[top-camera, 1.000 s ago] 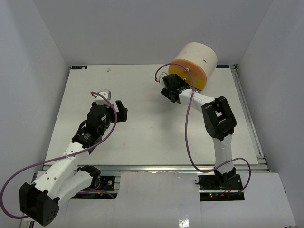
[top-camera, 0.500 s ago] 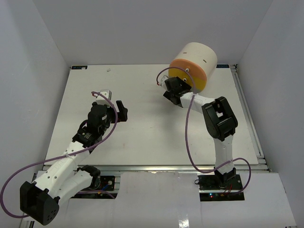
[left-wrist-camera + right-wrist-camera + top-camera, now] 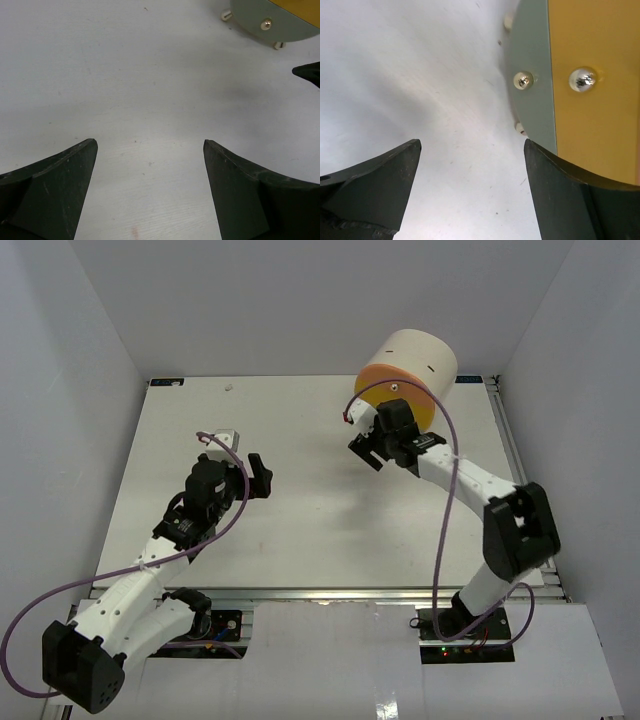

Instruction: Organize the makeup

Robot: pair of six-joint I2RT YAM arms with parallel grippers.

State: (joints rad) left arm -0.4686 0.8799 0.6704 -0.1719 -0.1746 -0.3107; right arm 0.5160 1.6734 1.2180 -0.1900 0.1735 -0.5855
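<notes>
A big cream cylinder (image 3: 415,352) stood at the far right corner of the white tabletop (image 3: 300,530). Low on its flat round end ran a grey drawer front (image 3: 532,107) with a yellow front (image 3: 592,115) directly above it, each carrying a small shiny knob (image 3: 583,80). Pale stubby feet (image 3: 226,15) under the cylinder touched the tabletop. A tiny white speck (image 3: 230,387) lay by the far edge, toward the left corner.

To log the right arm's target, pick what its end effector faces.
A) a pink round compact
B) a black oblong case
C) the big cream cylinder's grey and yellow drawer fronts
C: the right wrist view shows the open right end effector facing the grey drawer front and yellow drawer front of the big cream cylinder.
</notes>
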